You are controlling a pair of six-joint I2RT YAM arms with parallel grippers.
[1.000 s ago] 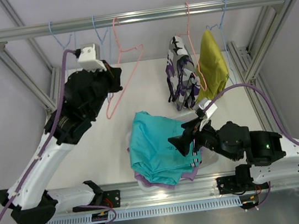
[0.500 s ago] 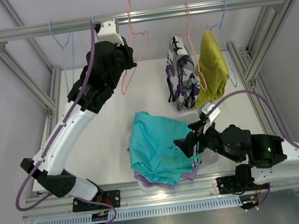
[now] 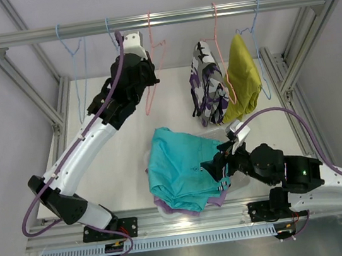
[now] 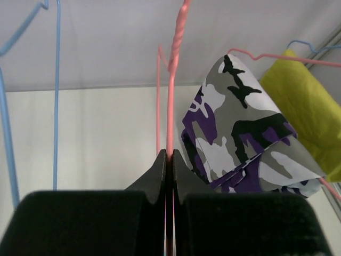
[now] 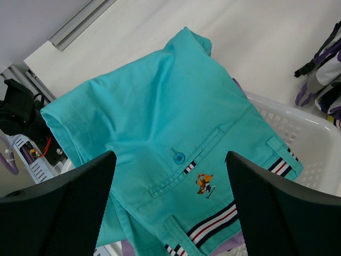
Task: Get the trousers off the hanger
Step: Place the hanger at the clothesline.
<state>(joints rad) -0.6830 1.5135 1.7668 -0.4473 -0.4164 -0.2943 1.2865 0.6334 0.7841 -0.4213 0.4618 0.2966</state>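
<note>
The left pincer (image 4: 168,156) was pinched shut on the wire of a bare pink hanger (image 4: 171,101), up by the rail (image 3: 162,18). Just to its right hung the purple-grey camouflage trousers (image 4: 242,133), folded over a second pink hanger (image 4: 256,54), their length dropping straight down from the rail. The yellow trousers (image 4: 306,101) hung beyond them, further right.

The right pincer (image 5: 169,160) stood wide open and held nothing, low over the teal trousers (image 5: 154,106), which lay across a white basket (image 5: 319,154) at the near edge of the table.

By my reading, the camouflage pair was next to come off. The left pincer was nearer and already at rail height, but busy with the bare hanger. The right pincer was free, yet well below and in front of the hanging cloth.
</note>
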